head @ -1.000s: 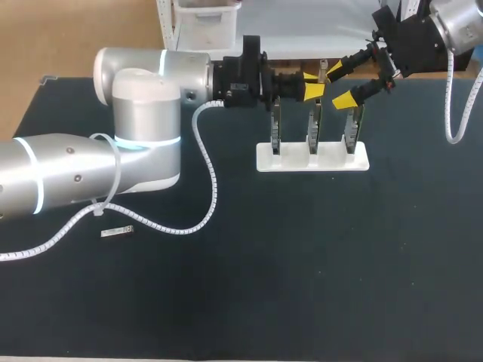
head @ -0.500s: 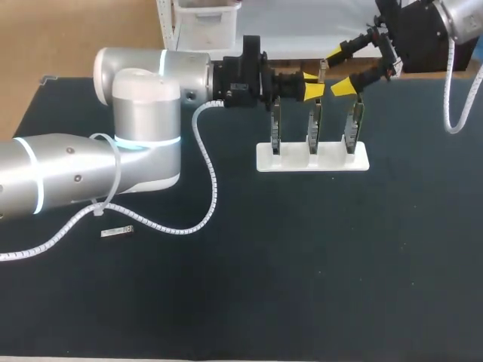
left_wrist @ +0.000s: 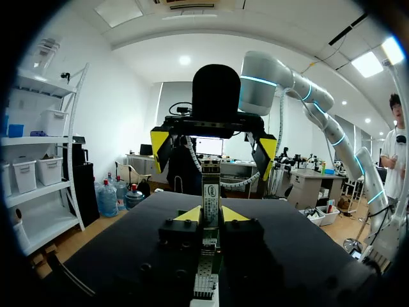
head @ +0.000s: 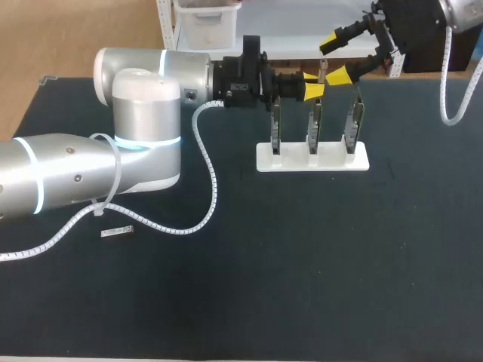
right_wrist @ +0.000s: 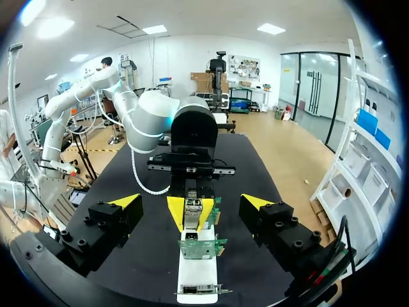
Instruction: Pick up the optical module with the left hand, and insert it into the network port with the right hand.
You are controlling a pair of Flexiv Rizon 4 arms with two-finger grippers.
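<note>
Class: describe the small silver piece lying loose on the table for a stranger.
On the dark table, find the big silver left arm. Beside its coiled cable lies a small silver bar, flat and alone, unlike the boards upright in the white stand.

Bench [head: 302,286]: dark matt covering, cloth-like, fine grain.
Left arm [head: 143,113]: smooth glossy shell, silver-white.
Left claw [head: 312,90], right claw [head: 334,56]: matt black bodies, yellow plastic-looking tips.
Optical module [left_wrist: 209,188]: bare metal, dull sheen.
Stand [head: 290,161]: white matt plastic.
Boards [head: 353,121]: green circuit laminate.
Cable wrap [head: 211,173]: white spiral plastic.
</note>
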